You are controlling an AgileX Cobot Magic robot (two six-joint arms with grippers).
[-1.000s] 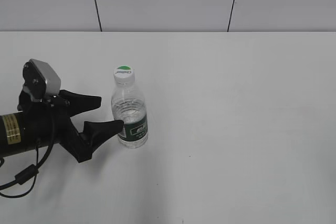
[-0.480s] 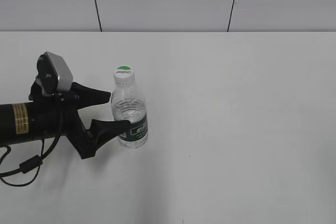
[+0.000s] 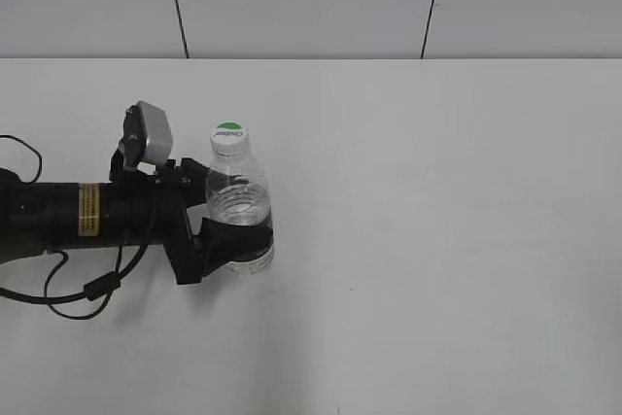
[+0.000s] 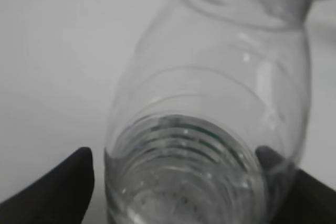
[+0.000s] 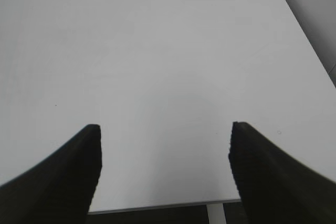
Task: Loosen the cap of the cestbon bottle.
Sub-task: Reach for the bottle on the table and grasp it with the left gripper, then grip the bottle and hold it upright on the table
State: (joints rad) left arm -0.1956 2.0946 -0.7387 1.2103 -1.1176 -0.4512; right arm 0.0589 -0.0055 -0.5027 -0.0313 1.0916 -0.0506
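The cestbon bottle [image 3: 239, 196] stands upright on the white table, left of centre, with its dark green label band near the base. Its white cap [image 3: 229, 136] with the green half-circle sits on top. My left gripper [image 3: 233, 211] reaches in from the left, its fingers on either side of the bottle's lower body. In the left wrist view the bottle [image 4: 210, 119] fills the space between the fingers [image 4: 176, 182], with a narrow gap at the left finger. My right gripper [image 5: 164, 156] is open and empty over bare table, out of the exterior view.
The white table [image 3: 437, 191] stretches to the right of the bottle, with a grey panelled wall [image 3: 311, 2] behind. The table's near edge [image 5: 157, 205] shows just under the right gripper's fingers. A black cable [image 3: 68, 289] hangs off the left arm.
My left gripper has moved right, from beside the bottle to having its fingers around the lower body. The bottle has stayed in place.
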